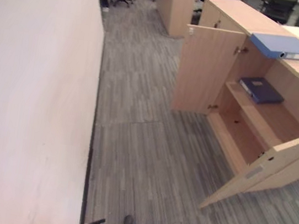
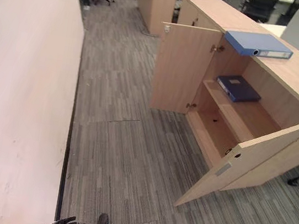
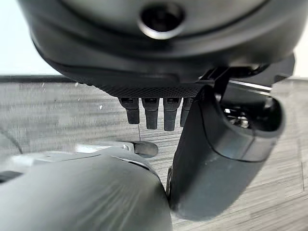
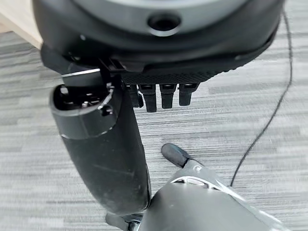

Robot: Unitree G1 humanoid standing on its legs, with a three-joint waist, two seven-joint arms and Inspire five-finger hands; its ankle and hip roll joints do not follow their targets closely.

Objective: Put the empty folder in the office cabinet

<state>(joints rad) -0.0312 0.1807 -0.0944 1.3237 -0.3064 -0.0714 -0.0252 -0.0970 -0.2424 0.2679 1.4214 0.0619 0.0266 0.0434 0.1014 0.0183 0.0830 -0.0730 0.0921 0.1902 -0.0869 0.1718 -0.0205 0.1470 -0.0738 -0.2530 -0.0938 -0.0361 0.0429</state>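
A pale wall (image 1: 28, 100) fills the left of the frame, grey carpet (image 1: 134, 143) the middle. At right, a cabinet (image 1: 288, 76) is seen with doors open. A light-blue folder (image 1: 283, 46) lies on top; a darker one (image 1: 260, 90), possibly a folder, lies inside. The left hand (image 3: 154, 113) and right hand (image 4: 161, 96) hang relaxed, empty.

Soft, even indoor light spreads over the grey carpet (image 1: 131, 159), and shadows there are faint. The pale wall (image 1: 28, 100) on the left glares bright, while the lower inside of the open cabinet (image 2: 183, 66) sits in mild shade.
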